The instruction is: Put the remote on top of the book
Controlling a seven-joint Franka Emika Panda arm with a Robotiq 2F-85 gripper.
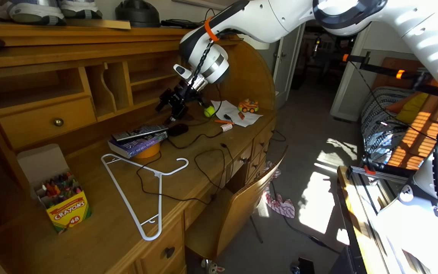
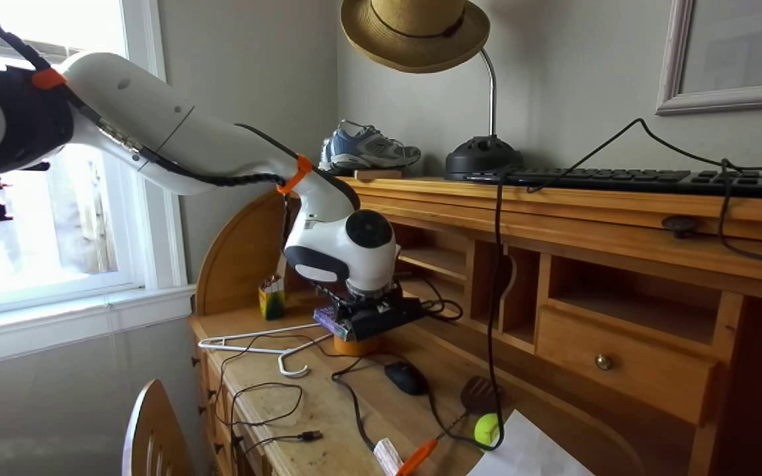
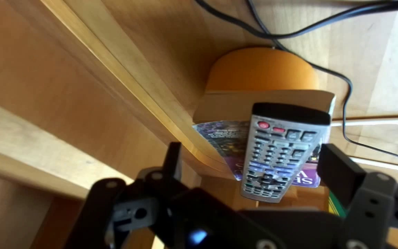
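Note:
The remote (image 1: 140, 133), dark with a silver button face, lies on top of the purple book (image 1: 139, 147) in an exterior view. The wrist view shows the remote (image 3: 282, 152) button side up, its ends reaching past the edges of the book (image 3: 308, 175). The book (image 2: 330, 322) rests on an orange round object (image 1: 148, 151). My gripper (image 1: 167, 112) is open and empty, just beyond the remote's end. In the wrist view its fingers (image 3: 252, 155) stand wide apart on either side of the remote, not touching it. In an exterior view the gripper (image 2: 381, 317) hides the remote.
A white hanger (image 1: 160, 201), a crayon box (image 1: 67, 211) and loose cables (image 1: 188, 198) lie around the book. A black mouse (image 2: 406, 377), a spatula (image 2: 480, 395) and a tennis ball (image 2: 487, 430) lie farther along the desk. Wooden cubbyholes (image 1: 108, 87) stand behind.

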